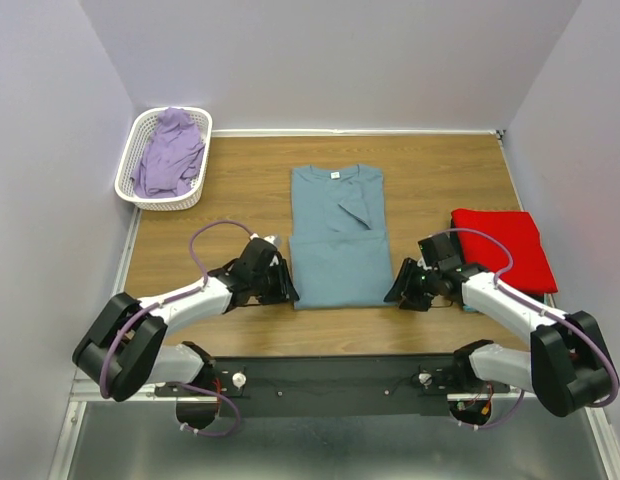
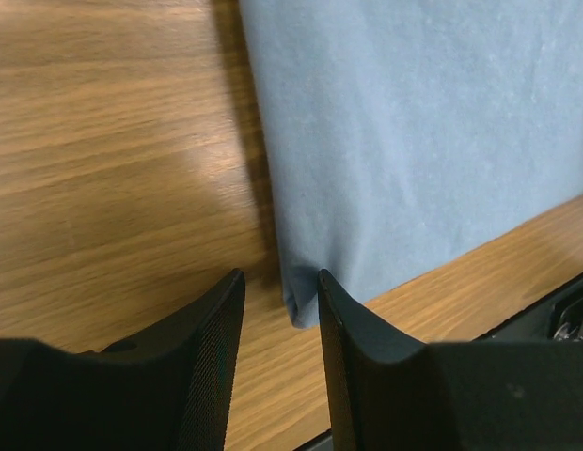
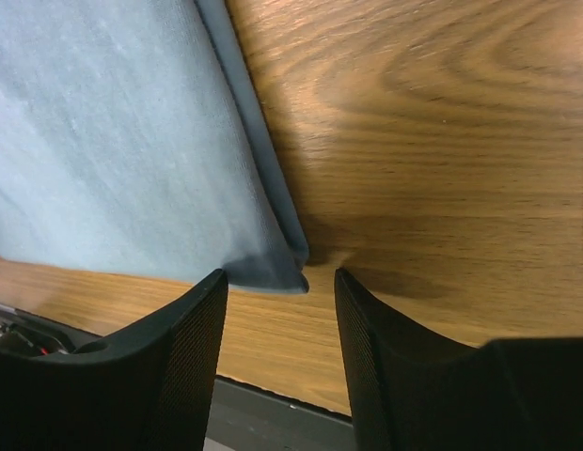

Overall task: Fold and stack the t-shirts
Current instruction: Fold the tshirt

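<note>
The dusty blue-grey t-shirt (image 1: 336,235) lies flat mid-table, sleeves folded in, pocket and white neck label up. My left gripper (image 1: 290,290) is open at its near left corner; in the left wrist view that corner (image 2: 306,305) sits between the open fingers (image 2: 216,329). My right gripper (image 1: 395,293) is open at the near right corner; the corner (image 3: 273,272) lies just ahead of the open fingers (image 3: 362,319). A folded red t-shirt (image 1: 505,248) lies at the right, a sliver of turquoise cloth (image 1: 468,308) showing under its near edge.
A white lattice basket (image 1: 162,157) at the back left holds a lilac garment (image 1: 170,150). The table's near edge and a black rail (image 1: 330,375) lie just on the near side of the grippers. Grey walls close in left, right and back.
</note>
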